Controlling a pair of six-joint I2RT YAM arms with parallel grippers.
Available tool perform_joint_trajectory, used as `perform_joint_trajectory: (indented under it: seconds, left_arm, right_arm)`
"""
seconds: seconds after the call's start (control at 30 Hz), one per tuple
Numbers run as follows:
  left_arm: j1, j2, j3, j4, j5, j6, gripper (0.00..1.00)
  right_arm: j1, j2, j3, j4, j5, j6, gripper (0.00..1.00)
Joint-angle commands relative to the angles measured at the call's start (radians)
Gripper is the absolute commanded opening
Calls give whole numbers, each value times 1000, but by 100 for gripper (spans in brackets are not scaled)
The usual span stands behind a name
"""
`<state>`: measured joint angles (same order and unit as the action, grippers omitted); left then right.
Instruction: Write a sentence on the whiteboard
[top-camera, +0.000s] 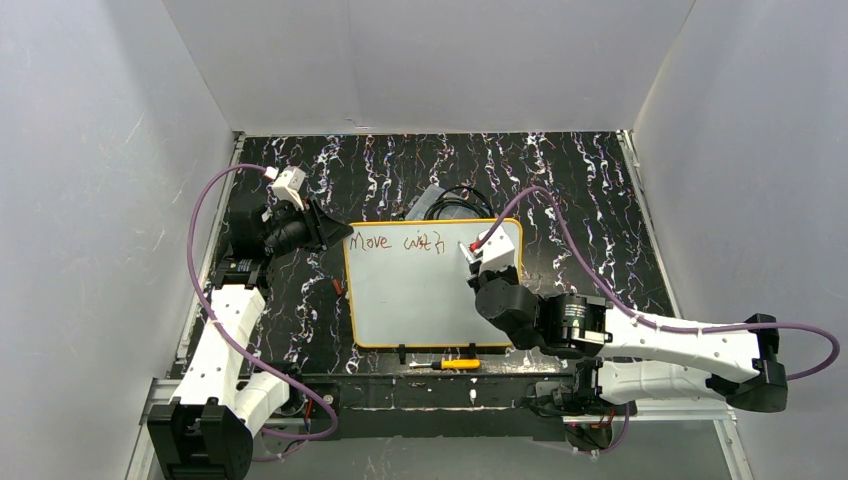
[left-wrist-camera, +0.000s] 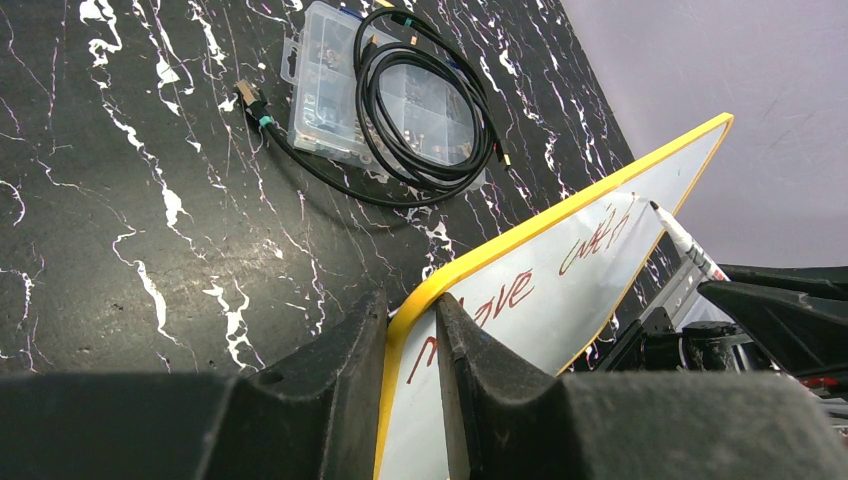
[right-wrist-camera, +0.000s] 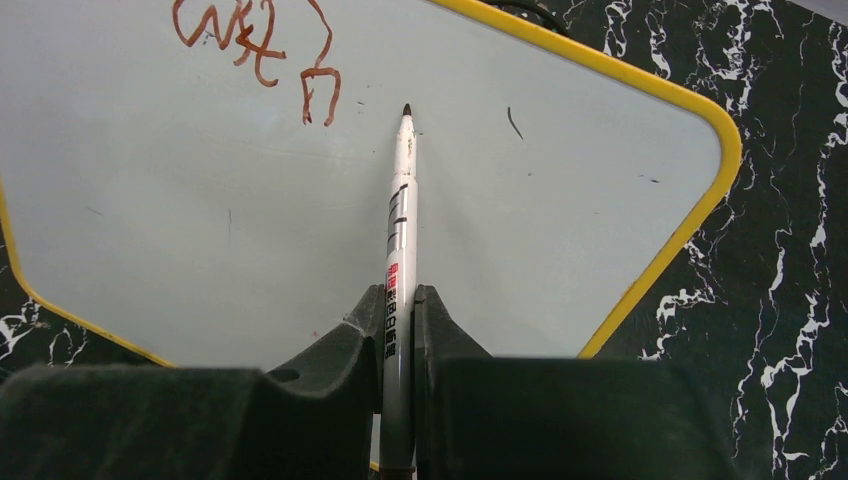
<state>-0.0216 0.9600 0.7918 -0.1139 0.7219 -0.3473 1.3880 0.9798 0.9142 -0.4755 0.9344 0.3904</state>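
Observation:
The whiteboard (top-camera: 430, 300), white with a yellow rim, is tilted up over the dark marbled table. The sentence (top-camera: 395, 242) in reddish-brown script reads "Move with" along its far edge. My left gripper (top-camera: 333, 233) is shut on the board's far left corner, one finger on each side of the rim (left-wrist-camera: 412, 320). My right gripper (top-camera: 482, 268) is shut on a white marker (right-wrist-camera: 400, 230). The marker's dark tip sits at the board surface just right of the last letters (right-wrist-camera: 260, 45). I cannot tell whether the tip touches. The lettering also shows in the left wrist view (left-wrist-camera: 515, 290).
A clear plastic parts box with a coiled black cable on it (top-camera: 440, 203) lies just beyond the board, also in the left wrist view (left-wrist-camera: 385, 95). A yellow-handled screwdriver (top-camera: 455, 364) lies at the board's near edge. White walls enclose the table.

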Motion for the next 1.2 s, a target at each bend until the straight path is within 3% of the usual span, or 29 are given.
perform_joint_trajectory:
  seconds: [0.0, 0.57, 0.93, 1.17]
  left_arm:
    - [-3, -13, 13, -27, 21, 4, 22]
    - [-3, -22, 12, -24, 21, 2, 21]
    - [-3, -19, 12, -24, 20, 2, 21]
    - [-3, -17, 14, -24, 21, 4, 20]
  right_arm:
    - [-1, 20, 47, -46, 47, 51, 1]
    - [0, 60, 26, -116, -165, 88, 1]
    - [0, -43, 14, 40, -86, 38, 1]
    - [0, -11, 42, 45, 27, 4, 1]
